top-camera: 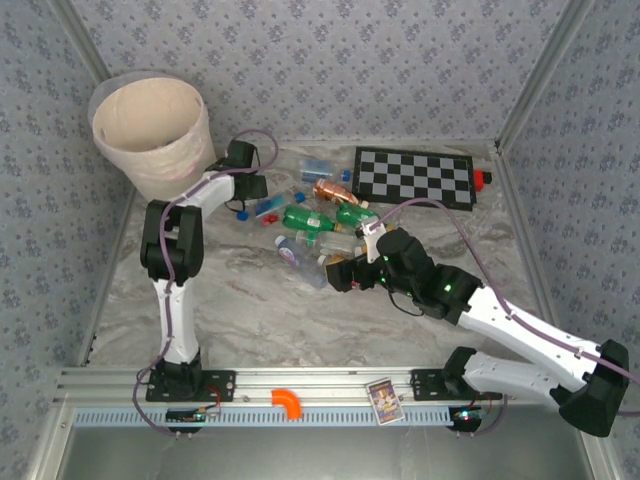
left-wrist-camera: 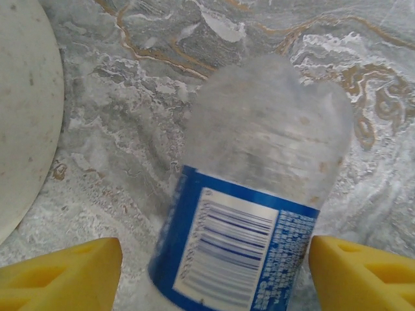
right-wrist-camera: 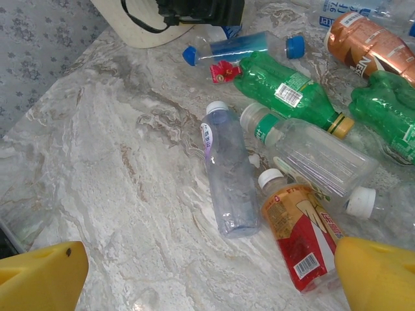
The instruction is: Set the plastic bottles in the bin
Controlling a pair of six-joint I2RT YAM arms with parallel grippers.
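The plastic bottles (top-camera: pixel 318 222) lie scattered on the marble table (top-camera: pixel 260 300), between the upright bin (top-camera: pixel 175 165) at the far left corner and the checkerboard (top-camera: pixel 415 175). Beside the bin's base, the left gripper (left-wrist-camera: pixel 215 253) straddles 1 clear blue-labelled bottle (left-wrist-camera: pixel 259 181), jaws partly apart; whether it grips, I cannot tell. The right gripper (right-wrist-camera: pixel 211 249) hovers spread wide above 1 red-labelled bottle (right-wrist-camera: pixel 301 240).
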